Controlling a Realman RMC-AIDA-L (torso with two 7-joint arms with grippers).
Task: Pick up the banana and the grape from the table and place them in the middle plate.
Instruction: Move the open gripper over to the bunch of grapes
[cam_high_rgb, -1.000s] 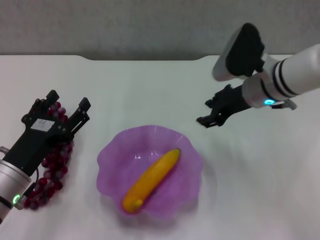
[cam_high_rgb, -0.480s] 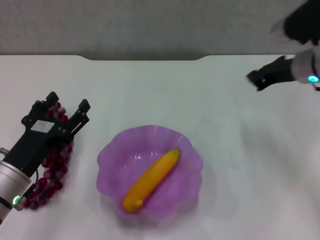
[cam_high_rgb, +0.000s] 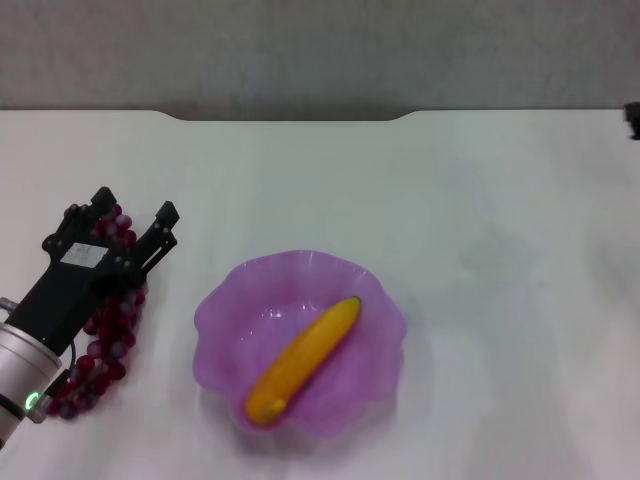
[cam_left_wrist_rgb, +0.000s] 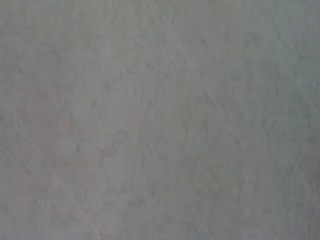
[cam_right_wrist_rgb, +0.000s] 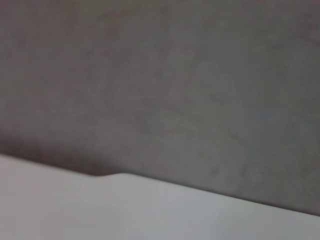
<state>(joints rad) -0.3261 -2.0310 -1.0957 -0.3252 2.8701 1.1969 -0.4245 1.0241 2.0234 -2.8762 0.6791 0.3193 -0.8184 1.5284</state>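
The banana (cam_high_rgb: 303, 358) lies slantwise inside the purple middle plate (cam_high_rgb: 214, 309) at the centre of the white table (cam_high_rgb: 470, 300). The grape bunch (cam_high_rgb: 104, 338) lies on the table at the left, partly hidden under my left gripper (cam_high_rgb: 132, 214). That gripper is open, with its fingers spread over the far end of the bunch and nothing in them. Only a small dark bit of my right gripper (cam_high_rgb: 633, 119) shows at the far right edge, well away from the plate. The left wrist view shows only the grey wall.
The table's far edge has a notch (cam_high_rgb: 290, 117), with a grey wall behind it. The same edge (cam_right_wrist_rgb: 105, 175) and wall show in the right wrist view. Bare tabletop lies to the right of the plate.
My right arm has swung up and to the right, from beside the plate to almost out of the head view. The left gripper, grapes, banana and plate have not moved.
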